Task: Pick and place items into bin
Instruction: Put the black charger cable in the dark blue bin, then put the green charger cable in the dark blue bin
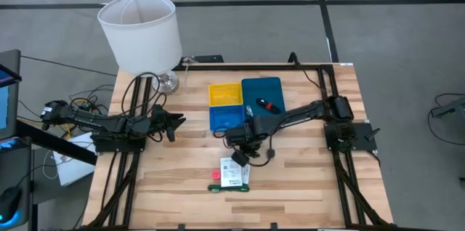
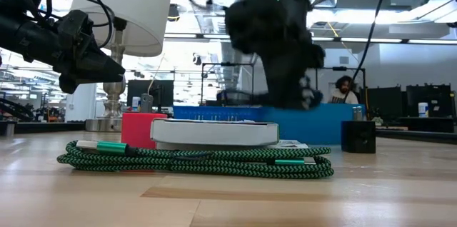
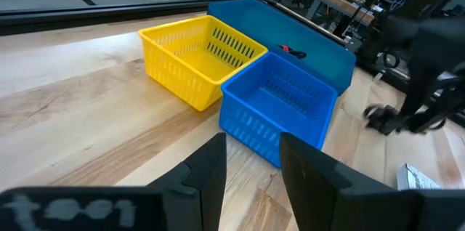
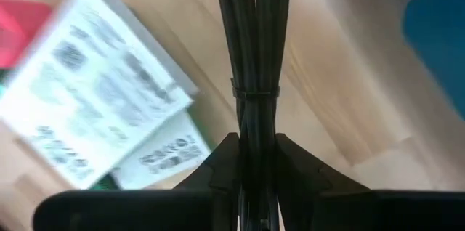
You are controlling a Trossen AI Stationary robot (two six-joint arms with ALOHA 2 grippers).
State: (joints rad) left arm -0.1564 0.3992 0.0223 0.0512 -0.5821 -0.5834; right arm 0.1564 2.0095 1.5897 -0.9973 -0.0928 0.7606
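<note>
The right gripper [image 4: 256, 160] is clamped on a bundled black cable [image 4: 256, 49], above the wooden table [image 1: 305, 187] just in front of the small blue plastic bin [image 1: 226, 118]. White printed packets [image 1: 234, 173] lie farther in front. The left gripper [image 3: 252, 164], fingers narrowly apart and empty, waits left of the blue bin.
</note>
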